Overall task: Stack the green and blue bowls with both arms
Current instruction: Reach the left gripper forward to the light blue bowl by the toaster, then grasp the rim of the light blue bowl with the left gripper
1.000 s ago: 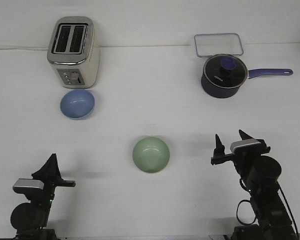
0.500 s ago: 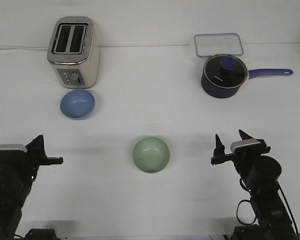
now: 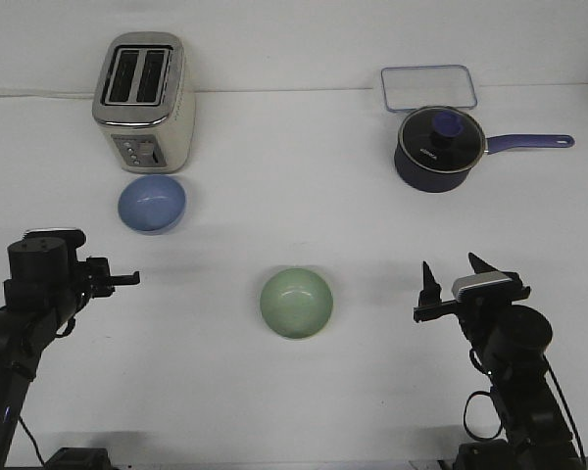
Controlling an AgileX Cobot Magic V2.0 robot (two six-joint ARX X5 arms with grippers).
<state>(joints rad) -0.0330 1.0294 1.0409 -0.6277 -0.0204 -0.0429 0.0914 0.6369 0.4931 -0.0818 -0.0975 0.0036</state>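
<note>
My left gripper [image 3: 127, 278] hangs just below the blue bowl [image 3: 152, 204], holding nothing; its jaws are shut. My right gripper [image 3: 455, 279] has jaws spread wide & empty, well right of the green bowl [image 3: 296, 303] at table centre. Blue bowl sits just in front of the toaster [image 3: 144, 98], bowls well apart.

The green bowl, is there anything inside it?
Empty. The green bowl sits upright on the table, and its smooth pale inside shows all the way down.
</note>
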